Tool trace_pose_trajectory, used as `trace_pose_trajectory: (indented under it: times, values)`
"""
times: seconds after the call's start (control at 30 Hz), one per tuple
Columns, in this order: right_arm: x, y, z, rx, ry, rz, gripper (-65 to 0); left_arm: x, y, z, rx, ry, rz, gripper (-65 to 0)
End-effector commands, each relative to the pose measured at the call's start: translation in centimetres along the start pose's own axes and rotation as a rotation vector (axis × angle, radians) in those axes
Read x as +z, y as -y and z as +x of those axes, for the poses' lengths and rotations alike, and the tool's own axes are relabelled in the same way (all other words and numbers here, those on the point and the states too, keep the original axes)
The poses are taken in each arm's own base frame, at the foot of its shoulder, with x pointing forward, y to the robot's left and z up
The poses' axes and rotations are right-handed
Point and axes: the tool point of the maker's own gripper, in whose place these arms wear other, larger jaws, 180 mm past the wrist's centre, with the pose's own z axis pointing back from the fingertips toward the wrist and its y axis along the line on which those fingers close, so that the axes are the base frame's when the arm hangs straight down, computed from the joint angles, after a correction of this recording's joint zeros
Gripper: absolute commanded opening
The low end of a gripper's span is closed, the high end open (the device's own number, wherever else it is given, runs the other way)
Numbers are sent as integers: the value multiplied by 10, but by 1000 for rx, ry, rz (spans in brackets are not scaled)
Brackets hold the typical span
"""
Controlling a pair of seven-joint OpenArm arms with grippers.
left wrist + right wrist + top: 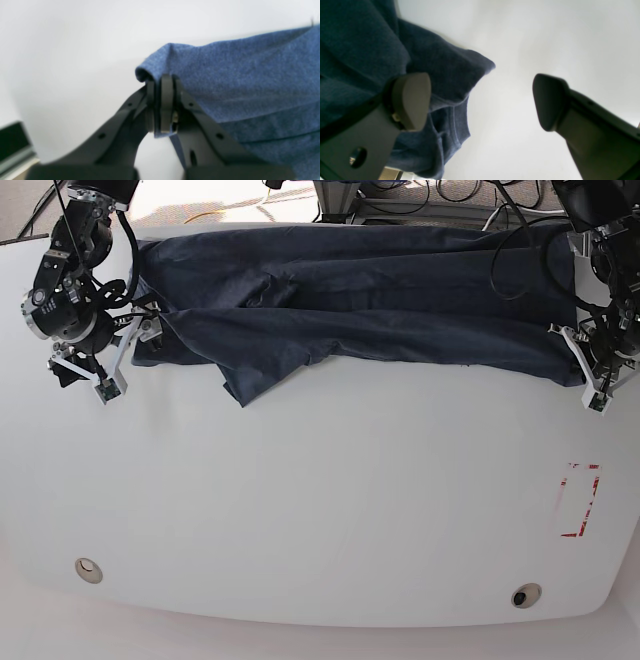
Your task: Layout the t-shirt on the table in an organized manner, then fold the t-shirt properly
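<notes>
One t-shirt [380,300] lies stretched across the far part of the table [320,500], rumpled, with a flap of cloth hanging toward the near side just beside the right gripper [480,100]. The left gripper [162,100] is clamped on the t-shirt: in its wrist view the two pads are pressed together with a fold of blue cloth [237,82] pinched between them, a small rolled corner poking up just above the tips and the rest of the cloth running off to one side of it. The right gripper stands wide apart and holds nothing; one finger [411,100] sits over the dark cloth [357,50] and the other finger [548,102] sits over bare white tabletop [545,37], with the cloth's edge between them. In the base view the two grippers are at opposite ends of the t-shirt, well apart from each other, the left one [598,375] at the cloth's end corner and the right one [95,370] beside the bunched end. Nearer than the left gripper, on the tabletop, is one red rectangle outline [579,500]. Two round holes [88,568] sit along the near edge, one toward each gripper's side. Cables [420,195] lie beyond the far edge. A dark, blurred object [13,145] shows at the corner of the left wrist view.
</notes>
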Motion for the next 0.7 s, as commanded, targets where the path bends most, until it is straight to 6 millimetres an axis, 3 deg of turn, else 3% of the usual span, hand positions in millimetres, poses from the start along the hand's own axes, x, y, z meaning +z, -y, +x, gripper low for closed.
trace_pose_trajectory:
  times: [0.0, 0.23, 0.67]
  values:
    - [5, 7, 9, 13, 31, -23, -29, 15, -8, 12, -46, 40, 43, -650]
    - [6, 7, 9, 13, 32, -23, -29, 26, 2, 3, -91, 29, 46, -650]
    - [5, 8, 11, 13, 36, -24, -29, 34, 11, -50, -87, -89, 27, -650]
